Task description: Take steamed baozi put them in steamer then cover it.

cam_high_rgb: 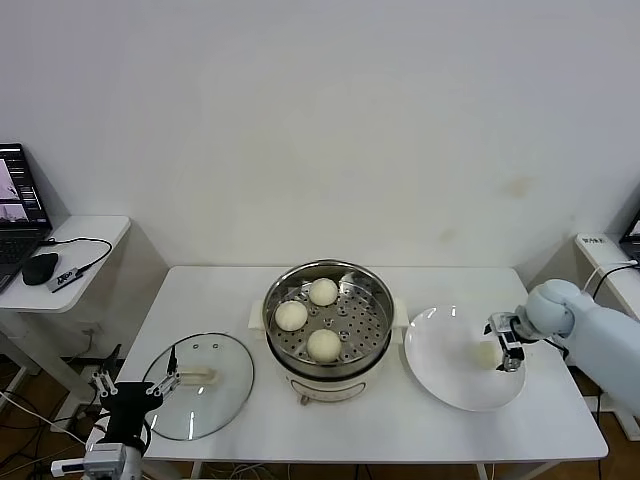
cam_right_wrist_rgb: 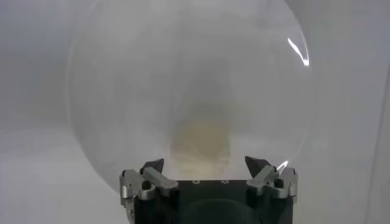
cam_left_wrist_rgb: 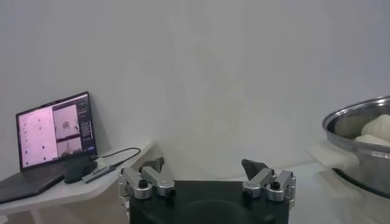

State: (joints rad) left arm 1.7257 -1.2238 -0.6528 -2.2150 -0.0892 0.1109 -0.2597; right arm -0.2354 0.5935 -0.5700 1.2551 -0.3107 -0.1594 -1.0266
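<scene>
Hovering over the flat white round plate (cam_high_rgb: 450,385), the right gripper (cam_high_rgb: 503,345) gapes around the last smooth cream bun (cam_right_wrist_rgb: 201,140); three sit in the shiny steel steamer (cam_high_rgb: 375,335). The left gripper (cam_high_rgb: 140,392), also open and empty, is parked by the glass lid (cam_high_rgb: 215,400).

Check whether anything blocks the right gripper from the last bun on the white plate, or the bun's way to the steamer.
Nothing visible does. The right gripper is open, right beside the small cream-white bun on the flat white round plate. The round shiny steel steamer stands uncovered; its glass lid lies to the left.
</scene>
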